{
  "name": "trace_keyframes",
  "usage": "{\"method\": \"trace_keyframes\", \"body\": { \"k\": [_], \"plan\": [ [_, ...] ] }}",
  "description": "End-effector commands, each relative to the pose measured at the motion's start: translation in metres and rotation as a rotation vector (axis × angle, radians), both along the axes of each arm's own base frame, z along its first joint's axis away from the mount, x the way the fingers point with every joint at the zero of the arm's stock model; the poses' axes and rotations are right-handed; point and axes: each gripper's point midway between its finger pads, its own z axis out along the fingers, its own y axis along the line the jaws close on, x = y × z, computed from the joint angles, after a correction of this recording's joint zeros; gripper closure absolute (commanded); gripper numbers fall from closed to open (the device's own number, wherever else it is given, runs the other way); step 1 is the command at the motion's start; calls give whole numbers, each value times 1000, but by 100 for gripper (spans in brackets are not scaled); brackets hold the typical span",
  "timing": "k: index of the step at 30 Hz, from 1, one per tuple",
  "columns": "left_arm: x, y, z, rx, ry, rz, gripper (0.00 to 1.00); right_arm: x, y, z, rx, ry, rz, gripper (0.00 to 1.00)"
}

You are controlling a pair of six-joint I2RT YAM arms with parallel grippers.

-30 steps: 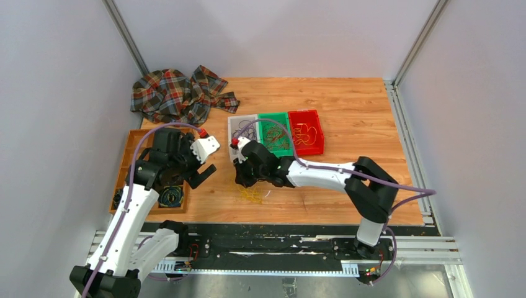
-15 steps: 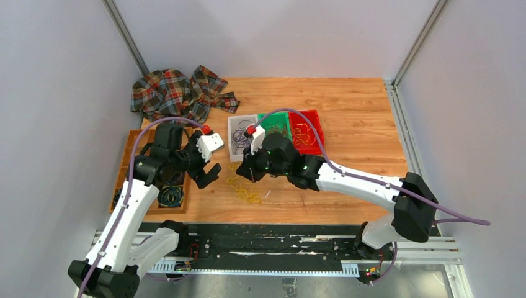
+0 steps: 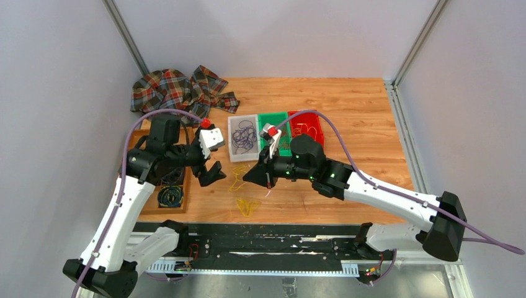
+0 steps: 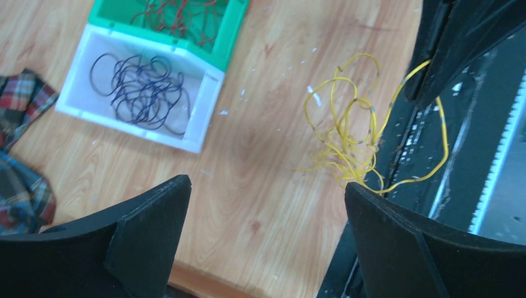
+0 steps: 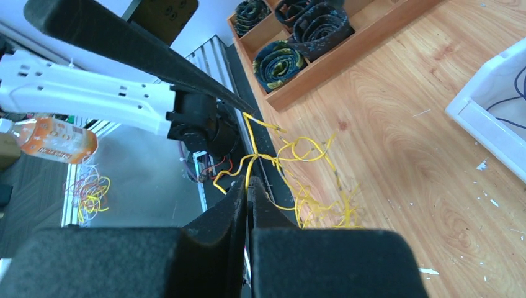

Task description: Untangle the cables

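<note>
The yellow cables (image 3: 239,172) hang as a loose tangle from the right tool (image 3: 267,180), whose fingers are pressed together on one strand. A smaller yellow clump lies on the surface (image 3: 347,105) just below, near its front edge. The right wrist view shows the pinch itself, with a strand running up between the closed fingers (image 5: 205,248); the overhead view is too coarse for that.

The left tool (image 3: 211,158) hovers just beside the tangle, its fingers wide apart and holding nothing. In its own wrist view the yellow loops sit beyond the right-hand dark finger.

That view also shows purple cables (image 4: 139,87) heaped in a white bin (image 4: 124,127) and red-brown cables (image 4: 180,12) in the green bin (image 4: 232,31) touching it.

The overhead view takes in the red bin (image 3: 318,133), the wooden tray (image 3: 132,146) at the left edge and the plaid cloth (image 3: 177,93) at the far left corner.
</note>
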Motion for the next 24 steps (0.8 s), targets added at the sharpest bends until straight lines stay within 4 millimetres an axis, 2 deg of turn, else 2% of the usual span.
{"method": "trace_keyframes", "body": {
  "k": [1, 4, 7, 11, 15, 21, 24],
  "plan": [
    [-17, -26, 23, -100, 47, -104, 2, -10, -10, 10, 18, -31, 67, 99],
    [-33, -42, 32, -133, 85, -181, 6, -11, -9, 13, 17, -34, 78, 99],
    [-48, -55, 29, -126, 115, -245, 9, -16, -6, 22, 39, -37, 110, 99],
    [-51, -57, 26, -119, 120, -263, 16, -20, -8, 34, 59, -53, 128, 99],
    [-46, -54, 24, -94, 91, -243, 35, -22, -11, 39, 64, -64, 136, 99],
    [-37, -51, 31, -75, 54, -214, 81, -19, -13, 32, 42, -64, 117, 99],
    [-27, -44, 41, -53, 11, -148, 91, -13, -20, 27, 17, -72, 77, 99]
  ]
}}
